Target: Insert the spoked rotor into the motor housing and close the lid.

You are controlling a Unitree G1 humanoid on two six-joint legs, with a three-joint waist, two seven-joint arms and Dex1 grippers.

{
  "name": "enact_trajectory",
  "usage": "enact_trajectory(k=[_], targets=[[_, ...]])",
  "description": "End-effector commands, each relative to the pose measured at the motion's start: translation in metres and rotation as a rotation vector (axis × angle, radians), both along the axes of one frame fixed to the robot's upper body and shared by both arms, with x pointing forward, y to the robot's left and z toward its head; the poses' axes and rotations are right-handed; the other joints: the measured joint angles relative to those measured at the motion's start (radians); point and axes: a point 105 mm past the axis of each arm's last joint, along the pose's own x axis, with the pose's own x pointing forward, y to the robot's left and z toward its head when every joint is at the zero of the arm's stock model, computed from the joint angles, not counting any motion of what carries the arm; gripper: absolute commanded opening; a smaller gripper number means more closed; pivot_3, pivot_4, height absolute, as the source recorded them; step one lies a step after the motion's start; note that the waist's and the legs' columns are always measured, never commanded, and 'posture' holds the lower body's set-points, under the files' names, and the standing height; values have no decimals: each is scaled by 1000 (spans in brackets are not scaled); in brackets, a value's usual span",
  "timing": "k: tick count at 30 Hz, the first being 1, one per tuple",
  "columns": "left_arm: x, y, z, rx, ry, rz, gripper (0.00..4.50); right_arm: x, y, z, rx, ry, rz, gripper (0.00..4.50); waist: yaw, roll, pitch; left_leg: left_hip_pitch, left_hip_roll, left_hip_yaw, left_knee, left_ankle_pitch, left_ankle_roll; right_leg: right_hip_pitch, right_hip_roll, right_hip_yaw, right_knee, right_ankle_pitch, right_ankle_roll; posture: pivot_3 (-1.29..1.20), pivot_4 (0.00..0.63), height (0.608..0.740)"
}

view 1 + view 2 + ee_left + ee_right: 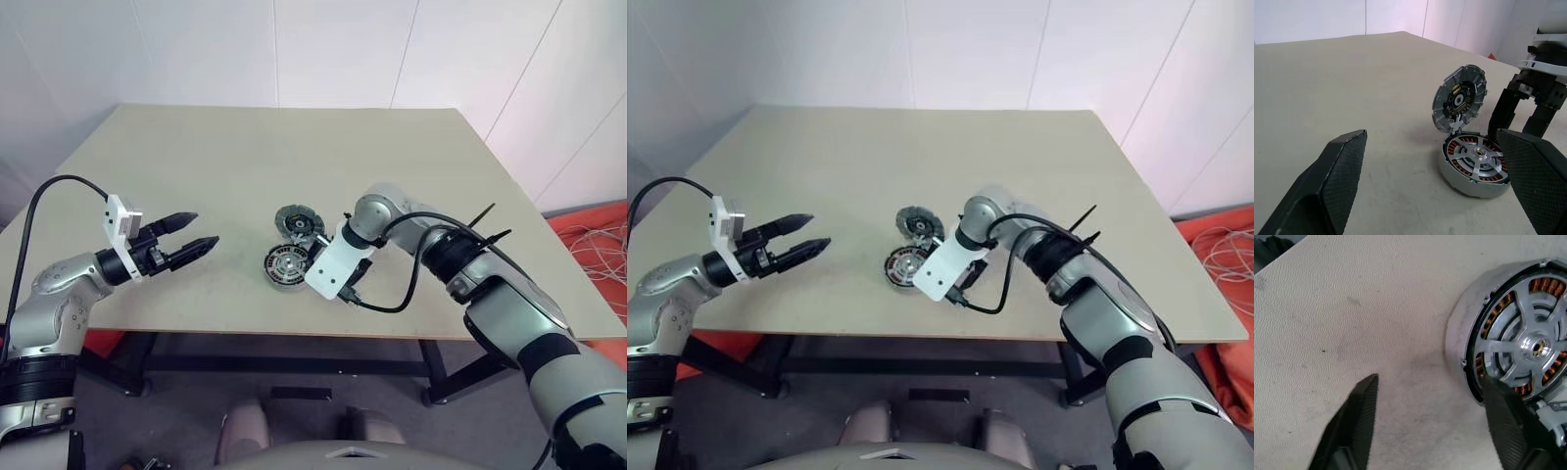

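Note:
The motor housing (285,265) lies on the table with the shiny spoked rotor (1478,162) seated inside it, over the copper windings. The lid (1459,98) stands tilted up at the housing's far edge, its inner face showing. My right gripper (1430,418) points down at the housing's right side with its jaws apart. One of its fingers (1508,423) lies over the housing's rim and the other stands over bare table. My left gripper (194,239) hovers level to the left of the housing, open and empty, pointing at it.
The beige table (245,157) is bare around the parts, and its front edge runs close below the housing. White walls stand behind the table. An orange mat with loose cables (600,245) lies on the floor at the right.

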Motion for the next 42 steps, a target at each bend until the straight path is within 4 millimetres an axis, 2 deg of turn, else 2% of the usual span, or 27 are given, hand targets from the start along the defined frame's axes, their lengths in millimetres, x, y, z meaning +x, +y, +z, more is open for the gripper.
enact_trajectory(k=[1,8,15,20,27,32,42], targets=[[-1,-2,13,-10,-53,-9,4500,-1,5,3,-2,-18,29,2477,1,0,0,0,0,0,0,0,0,0,0,0,0,0,0,0,0,740],[-4,-2,13,-24,-48,-20,4500,-1,11,3,1,-13,6,32,1,0,0,0,0,0,0,0,0,0,0,0,0,0,0,0,0,740],[-3,-4,10,-24,-41,-25,4500,0,14,30,16,9,-160,32,3,0,0,0,0,-1,0,0,0,0,0,0,0,0,0,0,0,740],[2,-10,7,-28,-30,-47,4500,-3,8,39,-3,36,-271,32,3,0,0,-1,0,-1,0,0,0,-1,0,0,0,0,0,0,0,740],[12,-21,5,-40,-30,-77,4500,-4,-1,34,-13,100,-430,32,3,0,0,0,0,-1,0,0,0,-1,0,0,1,0,0,0,0,740],[13,-24,-2,-52,-4,-97,4500,-4,-2,28,-29,114,-500,32,3,0,0,0,0,-2,-1,1,-1,-1,0,0,1,0,0,0,0,740],[18,-22,-5,-46,20,-112,4500,2,11,26,-18,72,-512,32,1,0,1,1,0,-2,0,1,-2,-3,0,1,5,-1,-1,0,0,740]])
